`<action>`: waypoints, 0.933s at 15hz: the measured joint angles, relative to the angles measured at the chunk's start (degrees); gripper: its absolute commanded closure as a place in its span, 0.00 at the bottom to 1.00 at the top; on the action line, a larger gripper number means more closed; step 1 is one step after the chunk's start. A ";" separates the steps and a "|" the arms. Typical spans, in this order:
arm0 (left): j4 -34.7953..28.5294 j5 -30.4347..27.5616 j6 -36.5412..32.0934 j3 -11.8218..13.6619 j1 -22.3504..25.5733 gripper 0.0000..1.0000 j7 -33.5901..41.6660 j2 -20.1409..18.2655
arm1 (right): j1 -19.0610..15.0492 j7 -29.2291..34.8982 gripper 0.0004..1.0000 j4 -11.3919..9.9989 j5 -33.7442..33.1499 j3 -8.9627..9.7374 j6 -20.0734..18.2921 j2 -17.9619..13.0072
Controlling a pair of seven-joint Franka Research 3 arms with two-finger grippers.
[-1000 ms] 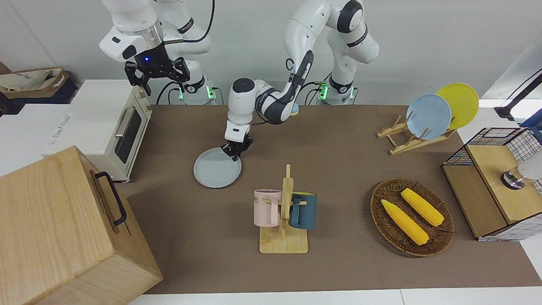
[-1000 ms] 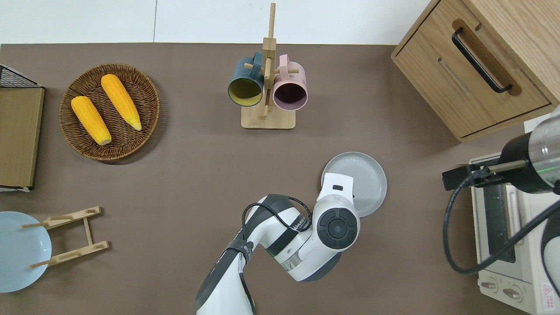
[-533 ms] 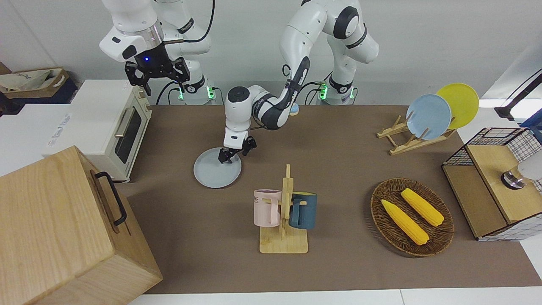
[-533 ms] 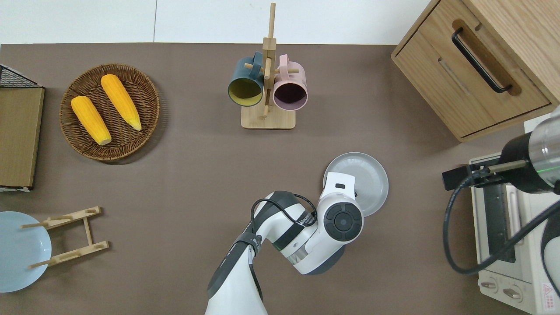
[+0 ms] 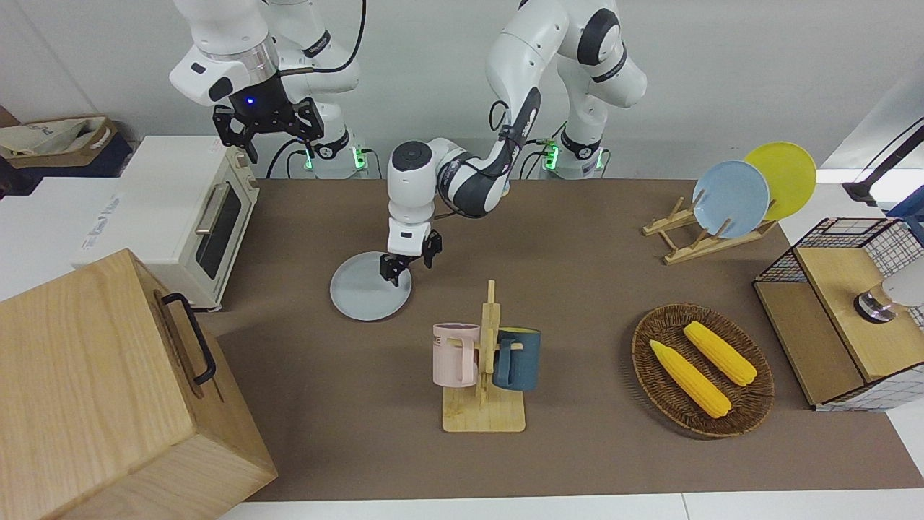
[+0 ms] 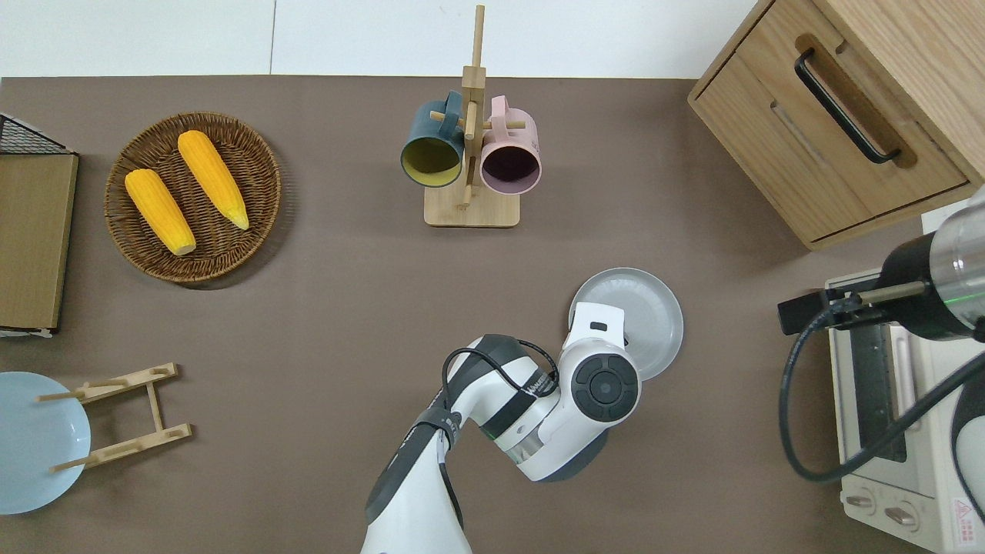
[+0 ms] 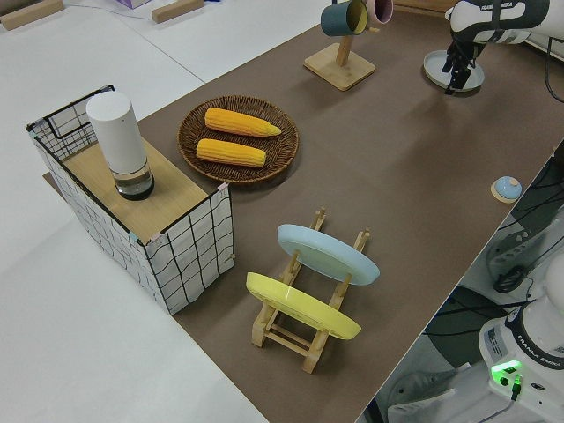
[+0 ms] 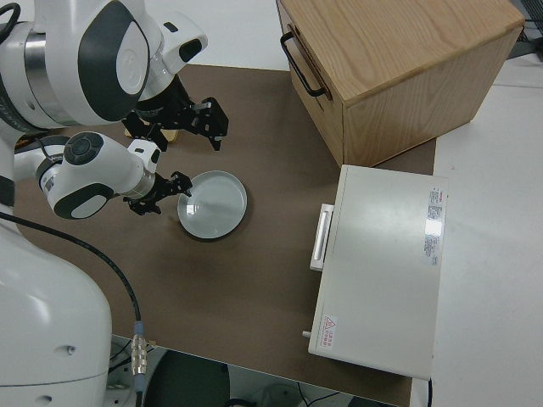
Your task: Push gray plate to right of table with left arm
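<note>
The gray plate (image 5: 368,292) lies flat on the brown table (image 5: 577,274), toward the right arm's end, between the toaster oven and the mug stand; it also shows in the overhead view (image 6: 646,308) and the right side view (image 8: 214,205). My left gripper (image 5: 411,266) is open and empty at the plate's rim on the side toward the left arm's end. One finger is over the rim and the other is off the plate, as the right side view (image 8: 164,195) shows. In the overhead view the wrist hides the fingers. The right arm is parked, its gripper (image 5: 268,130) open.
A white toaster oven (image 5: 188,209) and a wooden cabinet (image 5: 108,390) stand at the right arm's end. A mug stand (image 5: 484,361) is farther from the robots than the plate. A corn basket (image 5: 702,370), a plate rack (image 5: 711,235) and a wire basket (image 5: 852,310) are toward the left arm's end.
The left gripper has turned, opened wider and drawn slightly toward the left arm's end at the plate's rim. The plate nudged a little toward the right arm's end, then stayed still.
</note>
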 measured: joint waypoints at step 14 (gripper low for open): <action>0.60 0.00 -23.95 1.14 11.78 0.01 23.97 -15.07 | 0.00 0.00 0.02 0.00 0.00 0.00 0.00 0.00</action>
